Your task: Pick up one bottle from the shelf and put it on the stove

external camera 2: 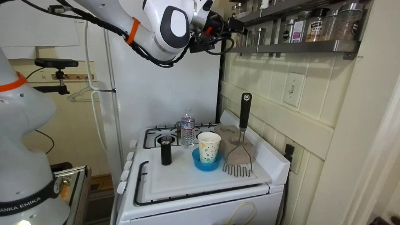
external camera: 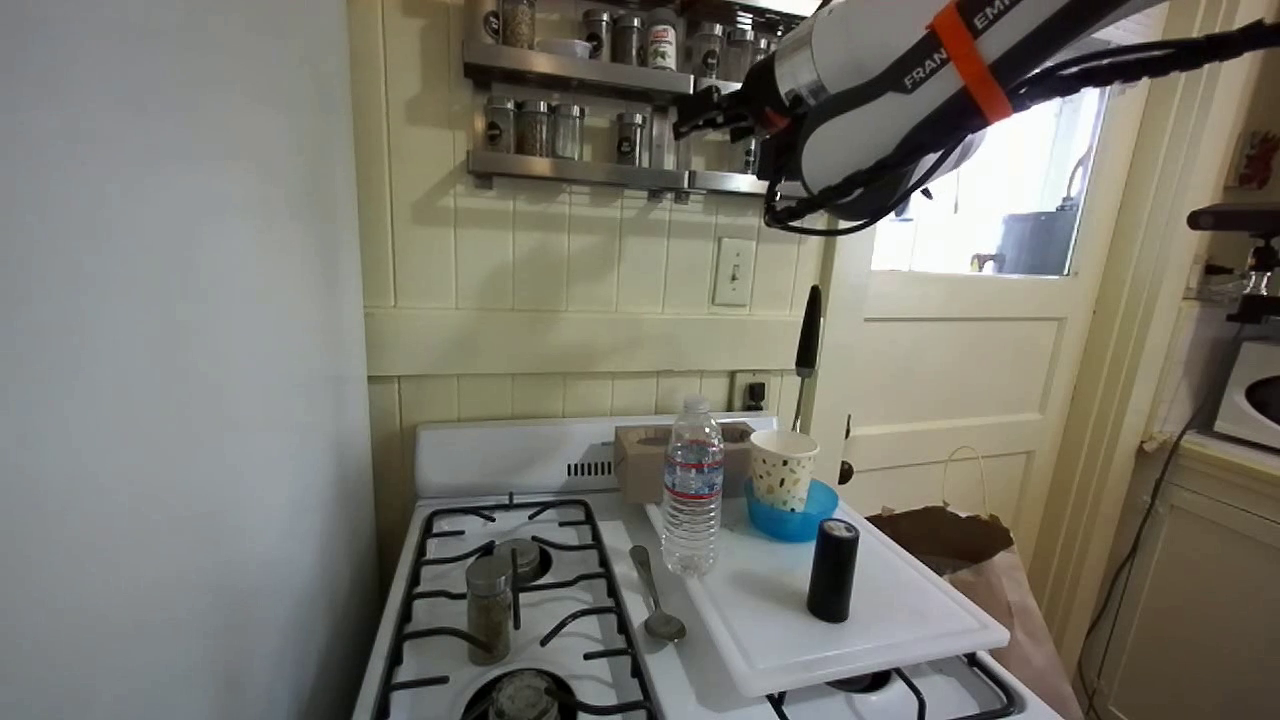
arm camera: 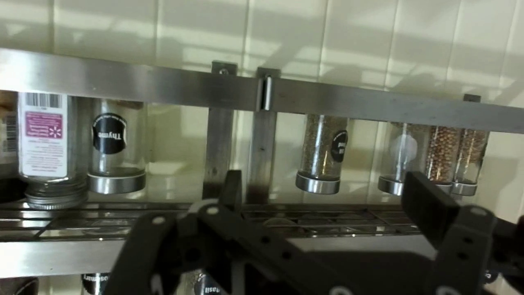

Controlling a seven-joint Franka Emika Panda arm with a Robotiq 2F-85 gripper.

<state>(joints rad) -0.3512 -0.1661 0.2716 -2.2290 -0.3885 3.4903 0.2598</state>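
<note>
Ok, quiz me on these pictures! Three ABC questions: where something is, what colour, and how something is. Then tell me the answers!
1. Compared to the bowl, the paper cup is:
A under
B inside
C far away

2. What colour is the masher's handle?
A black
B pink
C yellow

3. How are the robot's fingers?
A pinched together
B lifting the cup
C spread apart

1 B: the bowl surrounds the cup's bottom in both exterior views.
2 A: both exterior views show it black.
3 C: the wrist view shows a gap between them.

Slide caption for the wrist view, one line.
Wrist view, upside down: open gripper before the spice shelf, a brown-filled jar visible past its jaws, ungripped.
</note>
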